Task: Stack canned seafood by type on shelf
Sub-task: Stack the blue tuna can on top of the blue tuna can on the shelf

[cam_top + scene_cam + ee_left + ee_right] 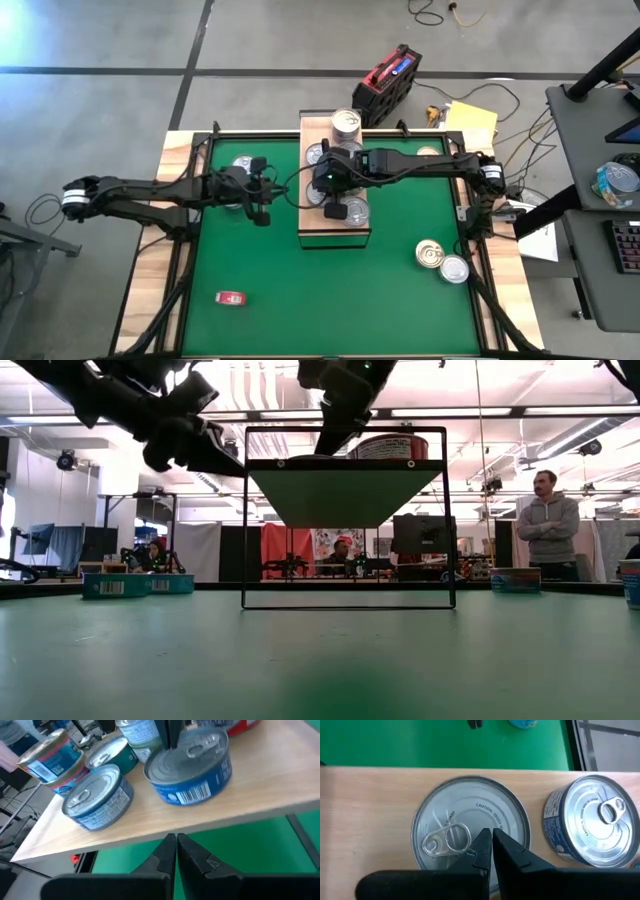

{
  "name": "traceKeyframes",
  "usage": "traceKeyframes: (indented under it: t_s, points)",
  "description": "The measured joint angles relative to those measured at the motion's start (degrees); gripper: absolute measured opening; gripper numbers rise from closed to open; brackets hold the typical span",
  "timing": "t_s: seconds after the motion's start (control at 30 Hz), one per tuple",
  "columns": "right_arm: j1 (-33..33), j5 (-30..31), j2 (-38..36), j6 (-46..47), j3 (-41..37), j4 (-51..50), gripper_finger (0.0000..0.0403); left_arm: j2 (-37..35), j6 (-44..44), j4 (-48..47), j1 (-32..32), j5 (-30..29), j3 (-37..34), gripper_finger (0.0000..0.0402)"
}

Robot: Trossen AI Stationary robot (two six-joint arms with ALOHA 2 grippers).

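The shelf (308, 236) is a light-wood board in a dark frame, standing mid-table on the green mat. Several tins of canned seafood rest on it. Among them are a silver-lidded tin with a blue label (187, 770), a smaller one (97, 797) and a stacked pair (52, 757). My right gripper (491, 842) is shut, its tips pointing down at the blue-labelled tin's lid (470, 815). Beside that tin is another silver-lidded tin (592, 827). My left gripper (176, 850) is shut with nothing in it, over the mat just left of the shelf. My right gripper comes from above, slanting down from the table's right, with its shut fingertips (169, 740) at the blue-labelled tin's lid (500, 820), beside the pull ring. I cannot tell whether the tips touch the lid. The tin sits flat on the shelf board.
Two tins (430, 253) (454, 269) lie on the mat at the near right, and two (243, 163) by the left arm. A small red flat object (231, 297) lies near left. A stack of two tins stands at the shelf's far end. People stand beyond the table.
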Motion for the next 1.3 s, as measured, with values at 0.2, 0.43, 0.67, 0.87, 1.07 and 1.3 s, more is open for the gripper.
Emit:
traceKeyframes:
  t_s: [0.2,0.43,0.67,0.87,1.07,1.3]
  points:
    - [-0.28,0.00,0.00,-0.07,0.00,-0.15,0.0009,-1.42,-0.86,-0.07,-0.02,0.04,0.00,0.0015]
    - [-0.39,0.10,1.54,-0.99,-0.02,0.78,0.0009,-3.52,-0.70,-0.04,-0.15,0.04,0.00,0.0071]
    - [-0.48,0.15,2.90,-2.20,0.02,3.61,0.0009,-5.66,0.18,-1.43,-0.17,0.04,0.00,0.0097]
    - [-0.51,-0.04,3.09,-3.35,0.00,6.00,0.0009,-4.70,0.48,-1.61,-0.26,0.04,0.00,0.0098]
    - [-0.98,-0.05,3.55,-3.62,-0.02,7.54,0.0009,-2.89,0.70,-1.72,-0.26,0.48,0.00,0.0098]
    - [-1.25,-0.02,4.26,-4.99,-0.02,9.66,0.0009,-1.92,1.33,-1.30,-0.26,2.55,0.00,0.0098]
